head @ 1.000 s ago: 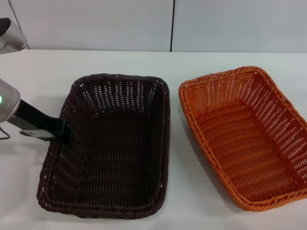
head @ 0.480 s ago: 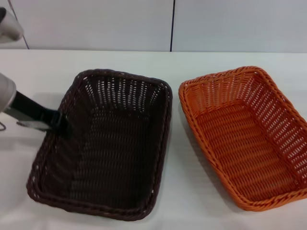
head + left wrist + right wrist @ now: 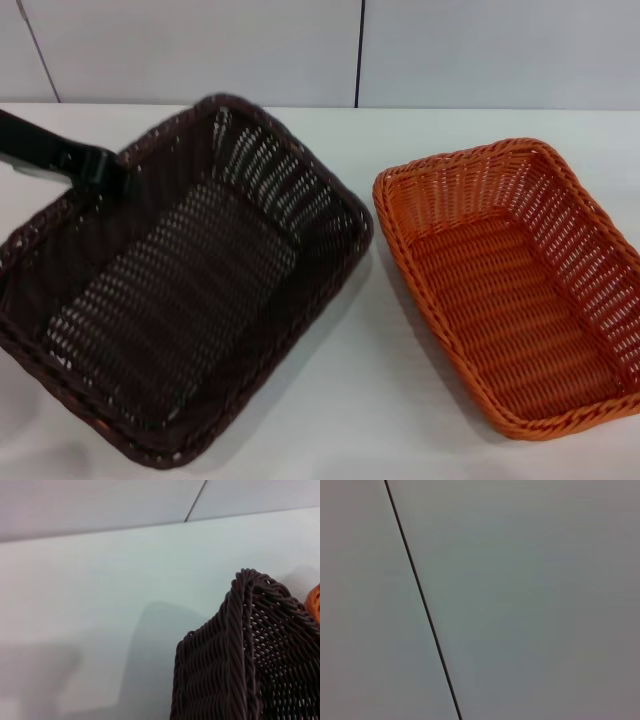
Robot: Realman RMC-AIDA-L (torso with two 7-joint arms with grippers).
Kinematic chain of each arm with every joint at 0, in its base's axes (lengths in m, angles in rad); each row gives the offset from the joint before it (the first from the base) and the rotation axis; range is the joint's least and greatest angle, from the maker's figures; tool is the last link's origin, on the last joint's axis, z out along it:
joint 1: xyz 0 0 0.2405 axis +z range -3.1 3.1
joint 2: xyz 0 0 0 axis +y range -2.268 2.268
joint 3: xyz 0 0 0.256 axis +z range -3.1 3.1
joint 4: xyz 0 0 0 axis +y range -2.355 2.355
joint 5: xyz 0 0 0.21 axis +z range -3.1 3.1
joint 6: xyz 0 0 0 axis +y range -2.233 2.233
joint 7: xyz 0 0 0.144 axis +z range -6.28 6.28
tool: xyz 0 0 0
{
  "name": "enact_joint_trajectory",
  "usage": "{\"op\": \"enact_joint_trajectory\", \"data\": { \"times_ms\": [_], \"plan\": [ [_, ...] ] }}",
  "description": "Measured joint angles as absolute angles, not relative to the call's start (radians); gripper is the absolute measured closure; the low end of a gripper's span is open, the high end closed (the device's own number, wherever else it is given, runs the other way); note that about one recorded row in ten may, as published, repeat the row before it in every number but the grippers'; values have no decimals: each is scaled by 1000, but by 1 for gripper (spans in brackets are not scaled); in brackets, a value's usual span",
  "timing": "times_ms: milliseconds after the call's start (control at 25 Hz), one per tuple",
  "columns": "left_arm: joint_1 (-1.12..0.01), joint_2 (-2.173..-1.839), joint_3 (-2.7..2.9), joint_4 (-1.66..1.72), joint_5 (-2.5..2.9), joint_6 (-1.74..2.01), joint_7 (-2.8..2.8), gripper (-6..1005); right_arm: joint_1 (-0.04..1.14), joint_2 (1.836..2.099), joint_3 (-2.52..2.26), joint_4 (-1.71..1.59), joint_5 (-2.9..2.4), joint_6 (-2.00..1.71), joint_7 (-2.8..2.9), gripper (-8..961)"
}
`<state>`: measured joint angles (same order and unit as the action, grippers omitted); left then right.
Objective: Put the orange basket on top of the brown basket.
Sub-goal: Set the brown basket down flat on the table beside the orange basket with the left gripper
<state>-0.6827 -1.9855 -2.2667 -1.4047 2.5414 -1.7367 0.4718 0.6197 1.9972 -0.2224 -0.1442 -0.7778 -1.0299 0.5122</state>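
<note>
Head view, left to right. At the upper left of the frame my left gripper (image 3: 95, 168) is clamped on the rim of the brown basket (image 3: 180, 290). Compared with a second ago, this basket is raised and turned: its far corner now sits high in the frame, its near end fills the lower left, and its right corner reaches close to the orange basket (image 3: 510, 290). The left wrist view shows a lifted corner of the brown basket (image 3: 240, 655) above the white table (image 3: 100, 605), with a shadow beneath. The orange basket lies flat at the right of the frame, unmoved. My right gripper is out of sight. I judge that the brown basket, not the orange one, is being carried, so the stacking named in the task is not yet begun. No brand, label or writing is legible anywhere.
</note>
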Motion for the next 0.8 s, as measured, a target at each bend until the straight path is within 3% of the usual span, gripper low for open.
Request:
{"op": "enact_joint_trajectory", "data": {
  "times_ms": [280,400,520,800],
  "plan": [
    [-689,-1959,-2315,-1417,2479,-1769,570,801,620,1997,-222,-145,-778,-1029,512,263],
    [-708,-1911,-2318,-1355,2369,-1841,721,801,620,1995,-222,-146,-776,-1029,512,263],
    [-755,-1896,-2313,-1253,2347,-1855,776,800,620,1994,-222,-146,-776,-1029,512,264],
    [-890,-1919,-2233,-981,2401,-1722,854,800,618,1995,-222,-147,-777,-1028,512,267]
  ]
}}
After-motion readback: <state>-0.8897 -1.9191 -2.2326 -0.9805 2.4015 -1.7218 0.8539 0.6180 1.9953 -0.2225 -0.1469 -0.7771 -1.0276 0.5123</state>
